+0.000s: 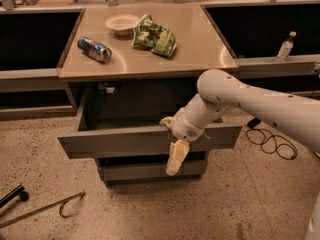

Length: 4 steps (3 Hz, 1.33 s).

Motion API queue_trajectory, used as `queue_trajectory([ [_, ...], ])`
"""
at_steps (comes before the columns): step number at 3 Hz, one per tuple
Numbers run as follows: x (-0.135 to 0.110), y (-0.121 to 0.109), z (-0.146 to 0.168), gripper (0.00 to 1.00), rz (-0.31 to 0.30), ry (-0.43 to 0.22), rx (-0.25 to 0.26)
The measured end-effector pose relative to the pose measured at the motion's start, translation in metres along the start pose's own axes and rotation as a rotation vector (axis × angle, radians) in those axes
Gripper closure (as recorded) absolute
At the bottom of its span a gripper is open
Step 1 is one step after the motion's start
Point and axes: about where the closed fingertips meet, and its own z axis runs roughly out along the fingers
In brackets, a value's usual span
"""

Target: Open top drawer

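Observation:
The top drawer [120,143] is a wide grey metal drawer under the tan counter [200,49]. It stands pulled out toward the camera, its inside dark and in shadow. My gripper [171,143] sits at the middle of the drawer's front panel. One cream finger [176,157] hangs down the outside of the panel. The other hooks over the top edge into the drawer.
A narrower grey drawer front [150,171] sits below. On the counter lie a blue can [94,49], a white bowl [121,23] and a green chip bag [155,35]. A water bottle [284,47] stands on the right shelf. A cable [270,143] and a metal rod [45,209] lie on the floor.

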Motion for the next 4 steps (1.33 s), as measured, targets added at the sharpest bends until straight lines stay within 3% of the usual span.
queue_trajectory([
  [1,-0.002,0.010,0.003,0.00,0.003,-0.005,-0.035],
  [4,-0.009,0.051,0.007,0.00,-0.032,-0.043,-0.037],
])
